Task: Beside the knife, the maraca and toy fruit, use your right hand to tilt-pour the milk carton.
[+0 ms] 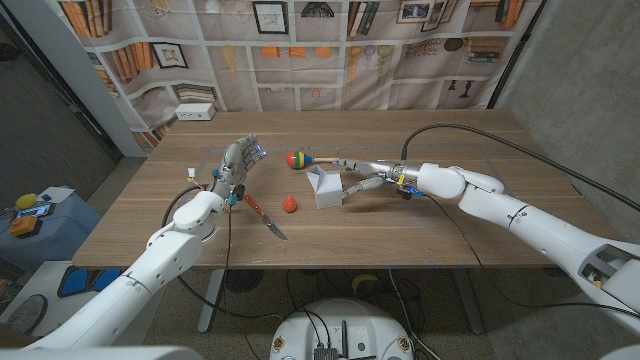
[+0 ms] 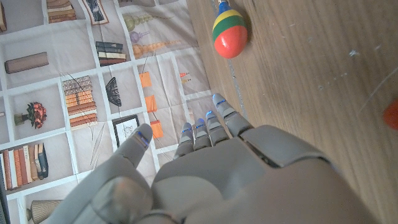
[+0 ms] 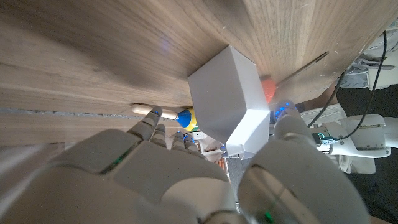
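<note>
Carton point(image 1: 324, 186) near mid-counter, white, tipped over at a slant, gabled top leaning toward the left side, beside the open right robot hand point(image 1: 362, 177) reaching in from the right. Seen from the right wrist, same carton point(image 3: 231, 99) between fingers point(image 3: 149, 127) on one side and thumb point(image 3: 287, 124) on the other, base raised toward the wood, that robot hand point(image 3: 186, 180) open, not closed on the carton. Just left of the carton, small red toy fruit point(image 1: 289, 204) lying on the counter point(image 1: 450, 225), close but apart from it. Behind the carton, maraca point(image 1: 296, 159) with red, green and yellow bands, its pale handle pointing right toward the right arm. Further left, knife point(image 1: 264, 216) with red handle and grey blade, lying at a diagonal, blade tip toward the front edge. Beside the knife's handle end, left robot hand point(image 1: 238, 165) raised, fingers extended and spread, holding nothing. From the left wrist, left robot hand point(image 2: 211, 174) open with fingertips point(image 2: 219, 102) pointing past the counter edge toward the backdrop, maraca point(image 2: 230, 34) head on the wood ahead of them, a sliver of red fruit point(image 2: 391, 115) at the frame's edge. Behind the counter, printed bookshelf backdrop point(image 1: 330, 40) across the wall. Cable point(image 1: 480, 135) arching over the right arm.
</note>
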Available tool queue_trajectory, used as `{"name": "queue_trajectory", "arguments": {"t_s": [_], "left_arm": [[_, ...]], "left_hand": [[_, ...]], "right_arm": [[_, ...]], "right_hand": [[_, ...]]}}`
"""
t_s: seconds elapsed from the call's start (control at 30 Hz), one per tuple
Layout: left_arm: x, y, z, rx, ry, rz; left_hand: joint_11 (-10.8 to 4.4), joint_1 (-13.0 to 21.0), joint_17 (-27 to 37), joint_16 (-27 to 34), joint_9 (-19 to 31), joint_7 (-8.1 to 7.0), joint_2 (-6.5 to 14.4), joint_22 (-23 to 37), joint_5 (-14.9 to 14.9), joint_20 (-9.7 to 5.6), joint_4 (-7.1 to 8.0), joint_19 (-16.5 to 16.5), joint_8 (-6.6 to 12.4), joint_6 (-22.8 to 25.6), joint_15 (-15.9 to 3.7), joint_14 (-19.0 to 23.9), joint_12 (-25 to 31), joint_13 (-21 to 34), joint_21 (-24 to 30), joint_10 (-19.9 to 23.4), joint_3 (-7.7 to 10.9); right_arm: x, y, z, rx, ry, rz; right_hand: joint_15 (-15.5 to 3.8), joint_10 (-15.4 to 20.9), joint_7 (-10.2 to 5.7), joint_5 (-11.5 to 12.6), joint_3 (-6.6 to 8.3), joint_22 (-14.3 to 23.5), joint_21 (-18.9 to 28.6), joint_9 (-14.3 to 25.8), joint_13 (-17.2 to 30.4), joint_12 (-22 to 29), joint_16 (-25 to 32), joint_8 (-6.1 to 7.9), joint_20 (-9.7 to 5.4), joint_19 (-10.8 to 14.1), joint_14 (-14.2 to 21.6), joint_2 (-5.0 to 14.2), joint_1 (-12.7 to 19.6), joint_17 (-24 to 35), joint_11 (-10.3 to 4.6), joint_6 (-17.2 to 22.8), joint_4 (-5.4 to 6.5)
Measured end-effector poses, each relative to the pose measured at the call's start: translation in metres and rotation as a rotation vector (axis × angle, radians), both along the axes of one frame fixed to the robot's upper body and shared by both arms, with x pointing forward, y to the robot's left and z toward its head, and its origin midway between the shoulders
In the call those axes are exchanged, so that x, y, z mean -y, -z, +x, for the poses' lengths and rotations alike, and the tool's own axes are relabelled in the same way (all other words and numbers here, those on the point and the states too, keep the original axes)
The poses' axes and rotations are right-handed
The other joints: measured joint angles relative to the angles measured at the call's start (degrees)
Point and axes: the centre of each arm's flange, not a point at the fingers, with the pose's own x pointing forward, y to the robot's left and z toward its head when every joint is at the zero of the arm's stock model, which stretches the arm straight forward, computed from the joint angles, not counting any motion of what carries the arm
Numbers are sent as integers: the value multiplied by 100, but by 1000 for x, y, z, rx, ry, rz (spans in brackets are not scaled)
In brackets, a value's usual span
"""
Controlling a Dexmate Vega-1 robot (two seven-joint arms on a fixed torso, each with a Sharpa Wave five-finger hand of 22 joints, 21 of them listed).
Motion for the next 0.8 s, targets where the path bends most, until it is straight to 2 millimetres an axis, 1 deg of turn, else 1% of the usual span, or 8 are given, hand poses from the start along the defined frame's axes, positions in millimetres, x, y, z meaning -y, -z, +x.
{"name": "queue_trajectory", "arguments": {"t_s": [0.23,0.3,0.37,0.47,0.57,0.63,0.77,0.8], "left_arm": [[-1,3,-1,-5,-3,-2],[-1,4,-1,-7,-3,-4],[-1,5,-1,-8,-3,-5],[-1,6,0,-8,-2,-9],[-2,7,0,-10,-2,-10],[-2,8,1,-12,-2,-11],[-2,8,2,-12,-1,-12],[-2,8,2,-12,0,-11]], "left_hand": [[21,-22,0,0,0,0,22,0,0,0,24,40,0,0,-1,62,0,0,0,20,24],[21,-22,0,0,0,0,22,0,0,0,24,40,0,0,-1,62,0,0,0,20,24],[21,-24,0,0,0,0,21,0,0,0,24,40,0,0,-1,62,0,0,0,20,24],[21,-53,0,0,0,0,-8,0,0,-1,24,40,0,0,-1,62,0,0,0,20,23],[41,-53,0,0,0,20,-8,0,0,2,23,43,0,20,-15,91,0,0,0,40,23],[18,-53,-1,0,-1,20,-8,0,0,30,24,71,0,20,-7,116,0,0,0,64,23],[10,-53,0,0,-1,-12,-8,0,0,30,41,71,0,52,-7,116,0,0,0,71,41],[10,-63,-1,0,-1,-12,-18,0,0,30,47,71,0,52,-8,115,0,0,0,71,47]], "right_arm": [[-3,2,3,24,8,-10],[-4,2,4,29,10,-11],[-3,2,4,36,12,-10],[-5,3,6,48,12,-8],[-7,2,6,57,8,-5],[-8,2,6,66,4,-3],[-11,3,6,79,-5,1],[-12,3,6,84,-8,4]], "right_hand": [[-45,187,-1,0,34,0,43,-1,0,75,71,75,-17,140,2,0,108,-1,-60,-1,0],[-65,223,-22,0,48,0,43,-1,24,88,88,94,-40,165,23,-17,244,0,-71,-22,0],[-119,325,-66,0,48,0,43,-1,28,114,110,156,-40,245,76,-14,245,-1,-131,-19,-1],[-181,468,-85,0,95,0,43,13,28,156,133,225,-59,350,139,-34,430,-1,-195,-21,-16],[-231,651,-85,0,95,0,88,27,28,203,174,287,-103,432,236,-114,508,-1,-259,-21,-16],[-272,785,-138,0,104,0,88,26,28,232,192,321,-111,520,293,-69,597,-1,-288,-28,-6],[-364,1040,-146,0,111,0,89,26,27,279,239,462,-154,685,446,-194,725,-1,-401,-20,0],[-401,1112,-146,0,111,0,89,26,28,294,267,496,-193,725,514,-150,770,-1,-429,-20,0]]}}
